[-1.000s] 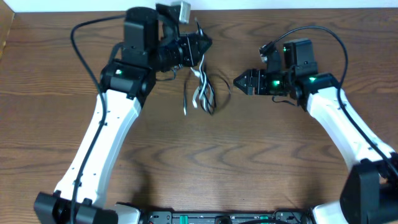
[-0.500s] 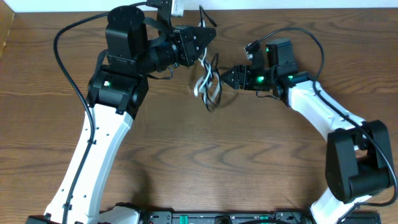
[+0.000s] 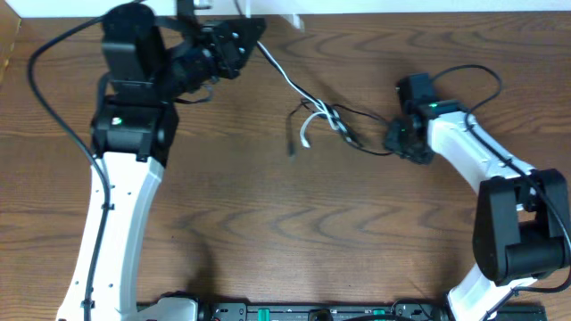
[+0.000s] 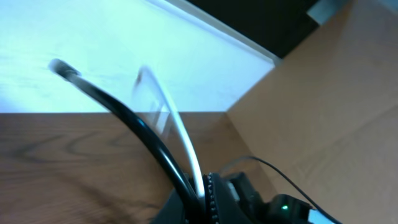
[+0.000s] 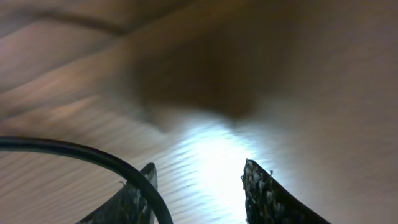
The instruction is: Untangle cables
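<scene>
The white and black cables (image 3: 321, 118) are clamped in the left gripper (image 3: 248, 36) at far left and stretched right to a tangle on the table (image 3: 268, 214). The right gripper (image 5: 199, 167) is seen parted, with a black strand beside one finger.

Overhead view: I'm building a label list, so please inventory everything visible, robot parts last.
white cable: one, white, from the left claw to the tangle at mid-table
black cables: count unclear, black, knotted with the white one, a strand running toward the right claw
table: one, brown wood, under everything
arm wires: two, thick black, looping off each arm
left arm: one, white and black, left side
right arm: one, white and black, right side
left claw: one, black, far left, shut on white and black cables
right claw: one, black, right of the tangle, jaws apart
</scene>
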Robot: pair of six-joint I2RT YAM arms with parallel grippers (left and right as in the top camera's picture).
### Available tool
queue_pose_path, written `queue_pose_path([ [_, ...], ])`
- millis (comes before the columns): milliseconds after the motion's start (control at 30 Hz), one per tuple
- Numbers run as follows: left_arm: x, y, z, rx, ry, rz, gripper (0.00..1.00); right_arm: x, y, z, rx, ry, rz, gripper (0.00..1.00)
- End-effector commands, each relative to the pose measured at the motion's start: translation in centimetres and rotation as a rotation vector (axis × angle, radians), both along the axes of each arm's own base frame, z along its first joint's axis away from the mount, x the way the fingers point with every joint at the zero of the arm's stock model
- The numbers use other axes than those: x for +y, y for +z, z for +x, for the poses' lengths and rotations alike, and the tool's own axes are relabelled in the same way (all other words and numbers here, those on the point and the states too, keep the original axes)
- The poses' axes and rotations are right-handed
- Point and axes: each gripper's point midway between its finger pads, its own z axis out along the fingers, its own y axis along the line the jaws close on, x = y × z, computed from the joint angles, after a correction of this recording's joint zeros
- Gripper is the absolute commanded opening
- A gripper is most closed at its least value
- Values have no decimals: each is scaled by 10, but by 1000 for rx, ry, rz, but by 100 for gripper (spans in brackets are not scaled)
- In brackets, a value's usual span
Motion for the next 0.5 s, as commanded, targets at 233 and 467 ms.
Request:
queue_pose_path([
  [233, 59, -36, 3, 112, 164, 126, 7, 7, 37, 16, -79, 330, 240, 9],
  [467, 42, -112, -20, 352, 46, 265, 11, 52, 112, 24, -257, 485, 458, 1],
])
